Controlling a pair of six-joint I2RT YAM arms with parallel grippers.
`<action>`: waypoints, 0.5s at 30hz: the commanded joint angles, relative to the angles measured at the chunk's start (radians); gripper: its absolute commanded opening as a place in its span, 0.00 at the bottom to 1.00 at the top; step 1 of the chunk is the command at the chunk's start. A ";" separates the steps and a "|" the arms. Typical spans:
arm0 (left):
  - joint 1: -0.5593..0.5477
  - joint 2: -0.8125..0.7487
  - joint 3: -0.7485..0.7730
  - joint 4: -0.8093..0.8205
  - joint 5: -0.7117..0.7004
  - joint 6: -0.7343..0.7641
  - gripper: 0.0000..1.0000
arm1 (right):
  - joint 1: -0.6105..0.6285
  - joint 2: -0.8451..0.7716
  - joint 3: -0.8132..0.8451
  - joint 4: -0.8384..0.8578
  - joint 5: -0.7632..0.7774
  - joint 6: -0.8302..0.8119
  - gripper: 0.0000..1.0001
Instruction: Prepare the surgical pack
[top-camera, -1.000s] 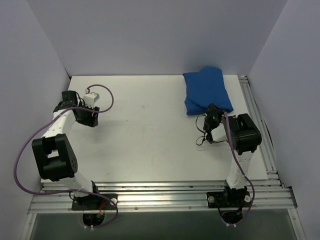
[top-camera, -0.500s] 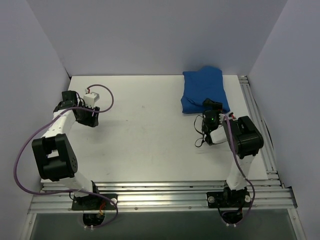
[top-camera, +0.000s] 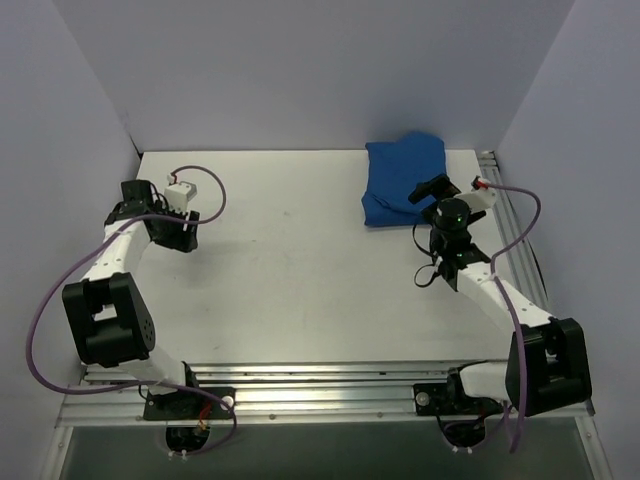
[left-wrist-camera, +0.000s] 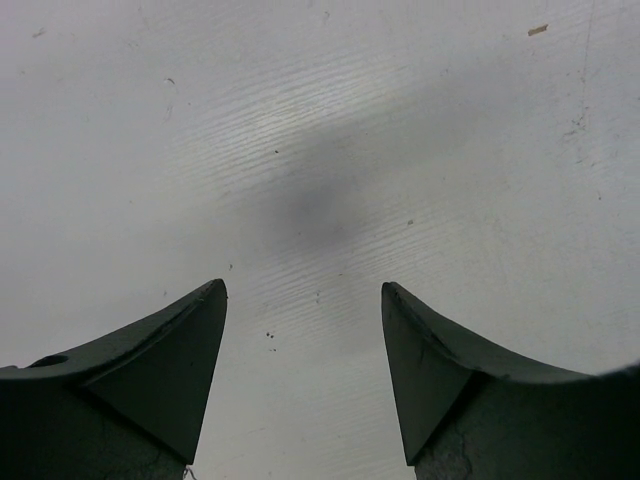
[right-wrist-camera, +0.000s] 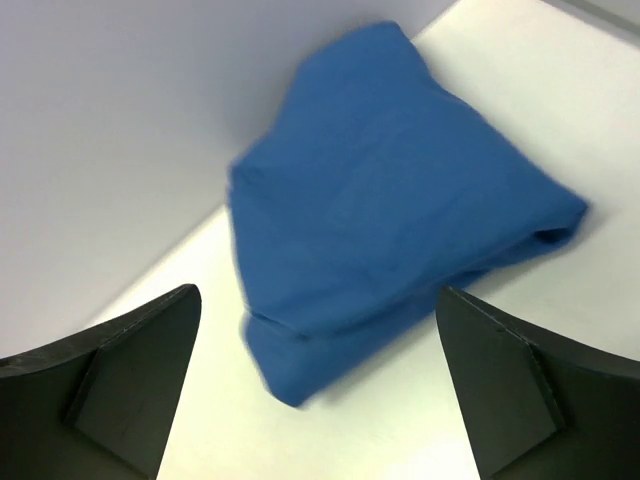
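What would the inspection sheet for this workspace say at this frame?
Surface: white tabletop, bare apart from faint specks.
Job's things: folded royal-blue cloth parcel, closed, at the far right by the back wall; no tray or instruments visible.
Clutter: nothing seen.
Grippers: left gripper, jaws open over bare tabletop, holding nothing; right gripper, jaws open wide, facing the parcel, not touching it.
Cables: purple cables loop along both arms.
Surroundings: plain grey walls on three sides; aluminium rail at the near edge.
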 joint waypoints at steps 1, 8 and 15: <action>0.003 -0.062 0.000 -0.005 -0.003 -0.026 0.73 | -0.037 -0.040 0.086 -0.333 -0.143 -0.294 1.00; 0.004 -0.143 -0.065 -0.007 -0.050 -0.049 0.82 | -0.131 -0.074 0.048 -0.559 -0.122 -0.428 1.00; 0.006 -0.190 -0.182 0.036 -0.115 -0.055 0.83 | -0.159 -0.265 -0.125 -0.452 -0.111 -0.414 1.00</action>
